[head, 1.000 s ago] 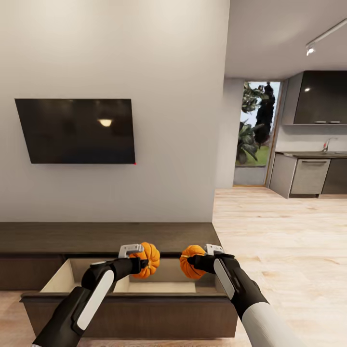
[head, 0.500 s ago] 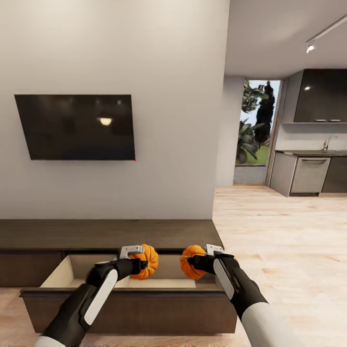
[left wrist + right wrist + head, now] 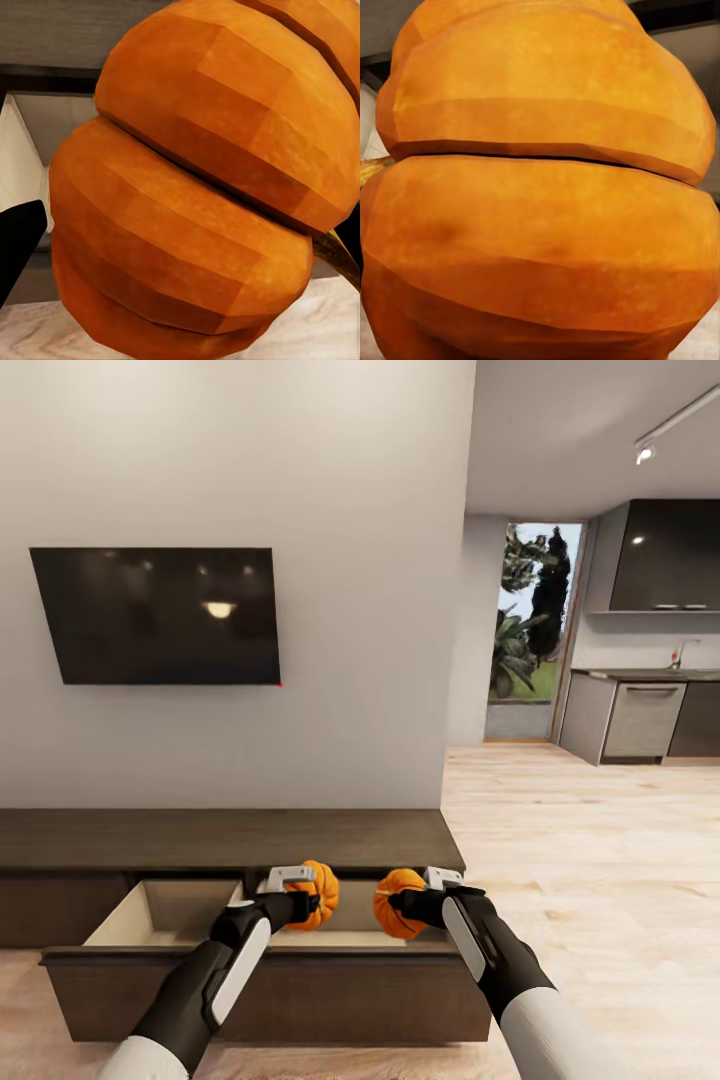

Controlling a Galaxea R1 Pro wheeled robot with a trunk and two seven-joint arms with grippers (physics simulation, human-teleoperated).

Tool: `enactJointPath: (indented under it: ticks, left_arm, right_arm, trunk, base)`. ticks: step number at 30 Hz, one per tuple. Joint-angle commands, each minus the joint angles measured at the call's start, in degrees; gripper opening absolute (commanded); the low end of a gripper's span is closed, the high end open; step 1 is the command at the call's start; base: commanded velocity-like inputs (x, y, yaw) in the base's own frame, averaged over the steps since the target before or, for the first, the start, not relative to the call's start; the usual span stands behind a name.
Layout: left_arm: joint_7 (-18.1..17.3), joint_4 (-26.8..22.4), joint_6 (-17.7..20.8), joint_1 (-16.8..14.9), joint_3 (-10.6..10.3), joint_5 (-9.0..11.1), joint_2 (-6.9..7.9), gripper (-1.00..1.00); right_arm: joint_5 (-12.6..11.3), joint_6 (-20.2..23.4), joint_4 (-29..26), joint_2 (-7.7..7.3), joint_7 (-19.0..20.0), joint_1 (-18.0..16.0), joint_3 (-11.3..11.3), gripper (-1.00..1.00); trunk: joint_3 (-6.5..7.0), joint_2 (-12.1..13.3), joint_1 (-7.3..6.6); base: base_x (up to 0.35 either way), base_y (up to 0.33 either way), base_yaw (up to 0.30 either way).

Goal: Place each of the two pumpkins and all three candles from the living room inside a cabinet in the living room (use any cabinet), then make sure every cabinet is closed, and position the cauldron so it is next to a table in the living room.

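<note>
Head view. You see the cabinet (image 3: 230, 840) running across the lower left of the frame, long, low, dark brown, flat top, set against the white wall. Its drawer (image 3: 270, 985) stands pulled out toward you at bottom centre; pale inside, dark front panel. Your left gripper (image 3: 302, 905) sits lower centre, clamped on the left pumpkin (image 3: 318, 893), which hangs above the open drawer, approx. mid-width. Your right gripper (image 3: 402, 903) sits just right of it, clamped on the right pumpkin (image 3: 396, 903), also above the drawer, nr. its right end. The two pumpkins are close but apart; a gap shows betw. them. A TV (image 3: 157, 616) hangs on the wall, upper left. A kitchen counter (image 3: 640, 705) and a glass door (image 3: 532, 625) w/ greenery behind fill the right side; light wood floor (image 3: 590, 860) lower right.

Left wrist view. The left pumpkin (image 3: 202, 187) takes up most of the frame, orange ribs running diagonally. A brown stem tip (image 3: 337, 255) shows at right centre. One dark finger (image 3: 19, 244) shows at the left edge, against the pumpkin's side. Pale drawer interior (image 3: 30, 142) lies behind, upper left.

Right wrist view. The right pumpkin (image 3: 540, 195) takes up nearly the whole frame, ribs horizontal. Its stem tip (image 3: 371, 169) pokes out at the left edge. The fingers can't be made out here; grip is read from the head view.
</note>
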Motion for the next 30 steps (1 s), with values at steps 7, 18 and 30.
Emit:
enactJointPath:
  ticks: [7,18,30]
  left_arm:
    - [0.4,2.4,-1.5,-2.0,-0.2,0.3,-0.61,-1.00]
    - [0.6,2.5,-1.4,-2.3,-0.3,0.1,-0.74,-1.00]
    - [0.9,3.1,-0.8,-2.4,-0.2,-0.9,-0.79,-1.00]
  right_arm:
    - [-0.2,0.2,-0.1,-0.01,-0.2,0.0,0.1,-1.00]
    - [-0.2,-0.2,-0.1,0.05,-0.6,0.0,0.1,-1.00]
    - [-0.3,-3.3,0.2,2.47,-9.2,0.0,0.1,-1.00]
  trunk:
    - [-0.61,-1.3,0.66]
    - [-0.61,-1.3,0.66]
    - [-0.61,-1.3,0.66]
  base:
    - [0.000,0.000,0.000]
    - [0.000,0.000,0.000]
    - [0.042,-0.020,0.000]
